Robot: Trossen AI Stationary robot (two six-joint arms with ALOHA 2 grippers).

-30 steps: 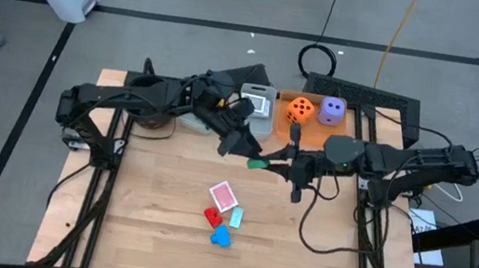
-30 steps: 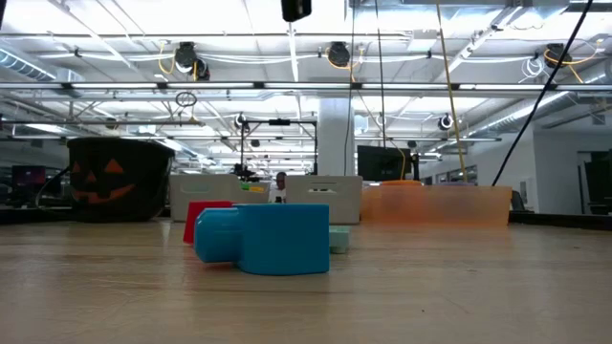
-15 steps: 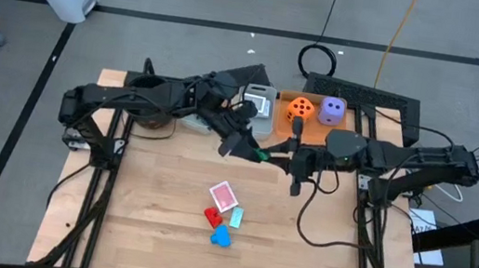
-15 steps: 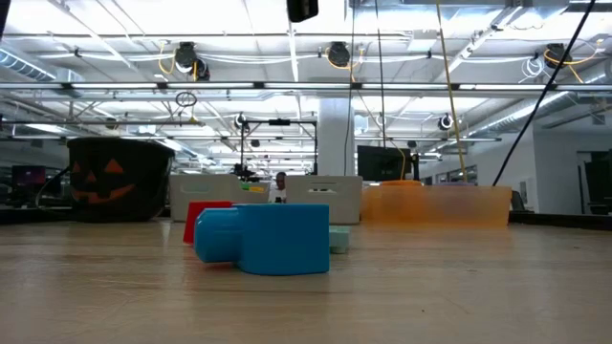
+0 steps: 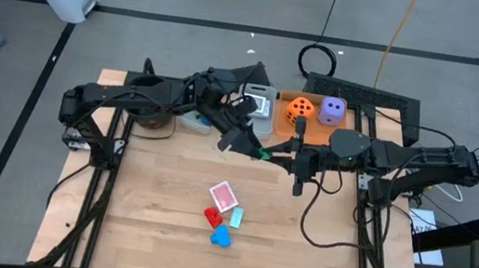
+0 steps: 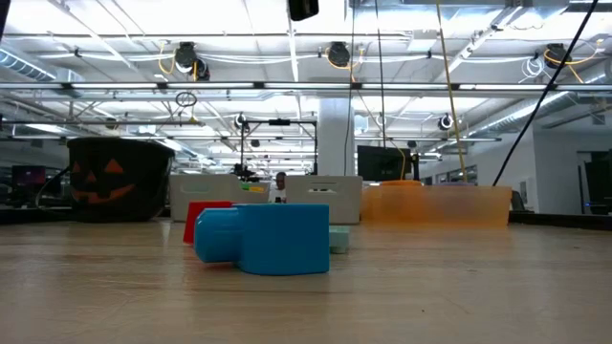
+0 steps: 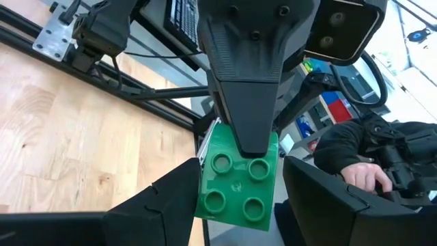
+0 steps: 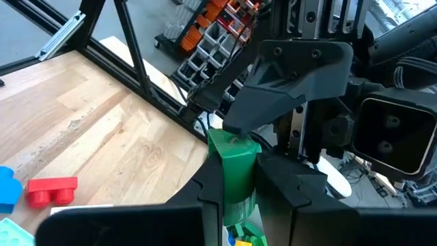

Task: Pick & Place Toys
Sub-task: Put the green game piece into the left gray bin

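High above the table's middle, my two grippers meet at a green studded block (image 5: 260, 153). My right gripper (image 8: 239, 164) comes in from the table's right and is shut on the block. My left gripper (image 7: 240, 164) comes from the left and is open, one finger on each side of the block's free end (image 7: 235, 205). On the table lie a red-backed playing card (image 5: 222, 195), a red block (image 5: 212, 216), a blue block (image 5: 221, 236) and a pale small block (image 5: 236, 215). An orange die (image 5: 299, 110) and a purple die (image 5: 332, 110) sit on the orange tray (image 5: 315, 133). My right gripper pinches the green block between its two fingers, one on the studded face (image 7: 254, 156), the other hidden behind the block. The fingers come about level from the table's right. The block is lifted clear and sticks out past the fingertips. My left gripper straddles the block; I cannot tell whether a finger touches it.
A clear bin (image 5: 258, 99) stands at the far edge beside the tray. A black pot with a pumpkin face (image 6: 115, 182) sits under the left arm. A person's hand (image 7: 358, 176) and dark sleeve show beyond the table. Bare wood lies around the toys.
The green block, still in my right gripper, has shifted a little toward the far edge and in between my left gripper's fingers. My left gripper has turned slightly. Neither gripper's gap has changed.
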